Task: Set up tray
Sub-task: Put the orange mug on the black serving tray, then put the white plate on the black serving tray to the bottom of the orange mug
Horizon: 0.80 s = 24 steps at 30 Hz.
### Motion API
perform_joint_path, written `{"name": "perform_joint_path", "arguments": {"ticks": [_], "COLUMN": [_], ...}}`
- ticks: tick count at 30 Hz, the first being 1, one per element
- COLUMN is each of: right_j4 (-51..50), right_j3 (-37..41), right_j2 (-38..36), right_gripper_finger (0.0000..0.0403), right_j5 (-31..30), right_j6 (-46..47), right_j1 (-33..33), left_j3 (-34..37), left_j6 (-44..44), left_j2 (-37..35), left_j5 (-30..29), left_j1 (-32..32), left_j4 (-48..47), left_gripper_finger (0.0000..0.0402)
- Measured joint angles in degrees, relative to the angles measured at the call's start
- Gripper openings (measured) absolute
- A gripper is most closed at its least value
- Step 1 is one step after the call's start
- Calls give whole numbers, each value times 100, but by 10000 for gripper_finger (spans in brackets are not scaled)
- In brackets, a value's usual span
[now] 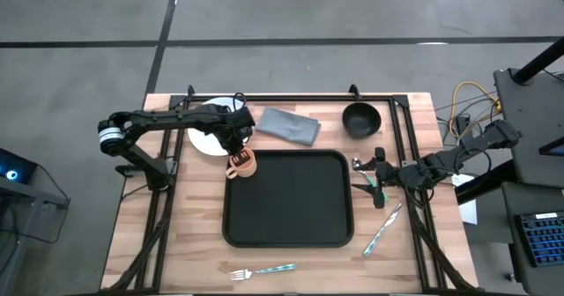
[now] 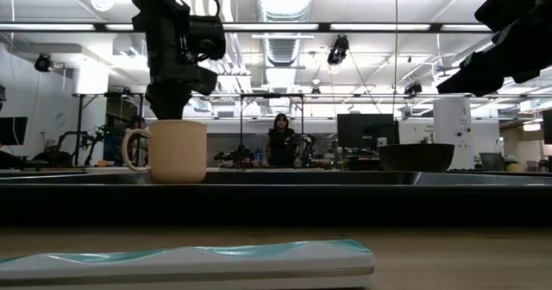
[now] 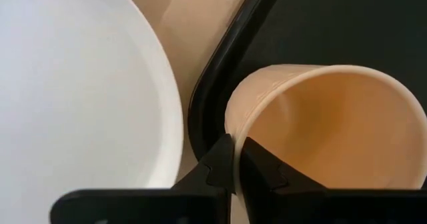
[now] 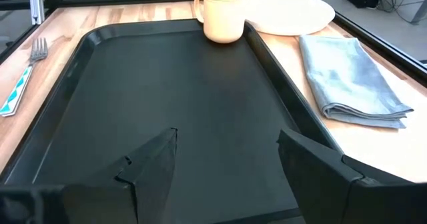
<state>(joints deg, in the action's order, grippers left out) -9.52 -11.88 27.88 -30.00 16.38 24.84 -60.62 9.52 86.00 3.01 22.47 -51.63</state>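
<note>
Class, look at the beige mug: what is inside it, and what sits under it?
The mug looks empty where visible; the left gripper pinches its rim, hiding part. Beneath is the tray corner; the contact is covered.

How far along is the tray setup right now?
Just starting. Nothing lies fully in the tray. In hand: the left pincer is shut on the rim of the beige mug at the tray's corner. Left: white plate, grey napkin, black bowl, fork. The right pincer waits open beside the tray.
</note>
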Motion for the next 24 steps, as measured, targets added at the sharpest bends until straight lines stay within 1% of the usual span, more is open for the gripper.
{"name": "perform_joint_path", "arguments": {"ticks": [10, 13, 16, 20, 24], "right_j4": [0, 1, -2, -2, -2], "right_j3": [-2, -9, -9, -9, -9], "right_j2": [0, 0, 0, 0, 0], "right_gripper_finger": [249, 249, 249, 249, 249], "right_j5": [0, -2, -4, -7, -9], "right_j6": [81, 77, 39, 38, 41], "right_j1": [0, 0, 0, 0, 0], "left_j3": [-22, -22, -22, -22, -21], "left_j6": [86, 151, 272, 526, 940], "left_j2": [-23, -126, -383, -936, -1508], "left_j5": [11, 13, 13, 86, -359], "left_j1": [-34, -34, -34, -34, -18], "left_j4": [1, 1, 4, 40, -131], "left_gripper_finger": [42, 53, 60, 62, 62]}}
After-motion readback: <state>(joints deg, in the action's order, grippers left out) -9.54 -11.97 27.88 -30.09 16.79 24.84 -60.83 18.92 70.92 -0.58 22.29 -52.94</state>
